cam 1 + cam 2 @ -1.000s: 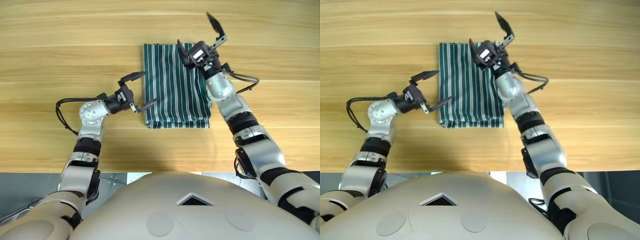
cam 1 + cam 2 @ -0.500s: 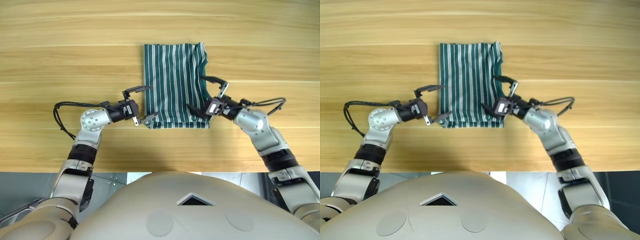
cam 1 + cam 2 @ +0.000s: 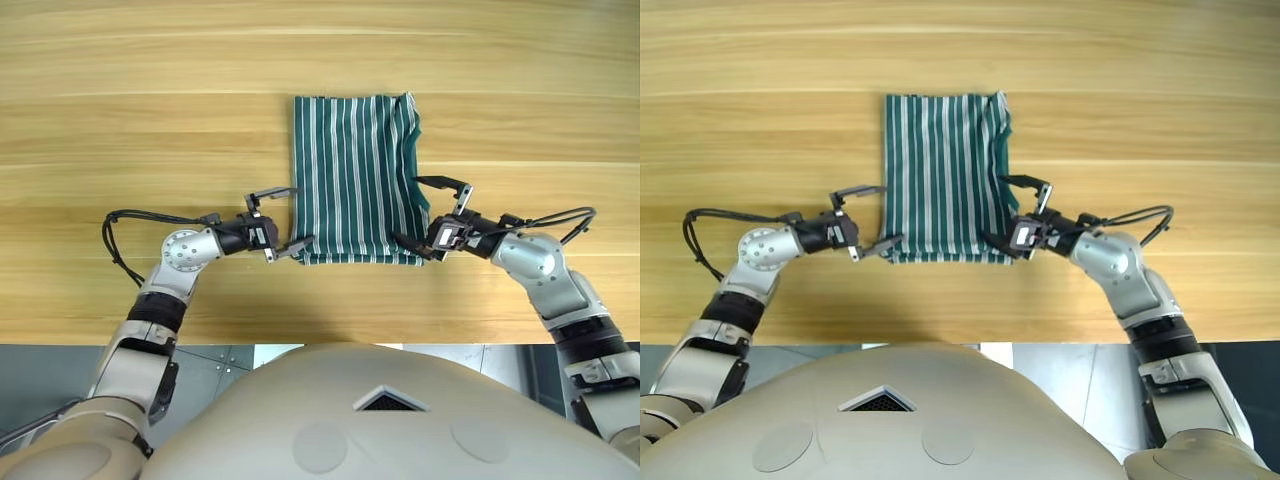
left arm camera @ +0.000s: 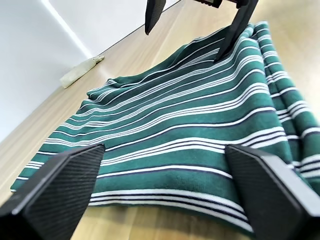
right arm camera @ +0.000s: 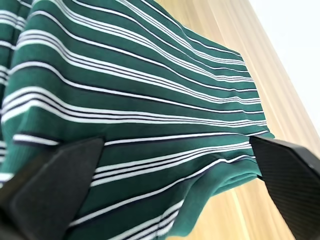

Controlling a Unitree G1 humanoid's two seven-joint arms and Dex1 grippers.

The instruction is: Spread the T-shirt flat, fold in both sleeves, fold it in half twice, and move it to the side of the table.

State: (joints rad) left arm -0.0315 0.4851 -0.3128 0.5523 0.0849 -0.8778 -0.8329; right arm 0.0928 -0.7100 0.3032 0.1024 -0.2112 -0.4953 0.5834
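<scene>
One T-shirt point(image 3: 355, 180), green with white stripes, lies folded into a narrow rectangle at mid-table point(image 3: 150, 100). Its long axis runs away from the robot, and the stripes follow that axis. The far right corner and the right edge are slightly rumpled; the other edges lie flat.

Two grippers are present, one at each near corner. The left gripper point(image 3: 283, 220) stands wide open just beside the near left corner. The right gripper point(image 3: 428, 215) is likewise spread wide at the near right corner. Neither holds cloth.
</scene>
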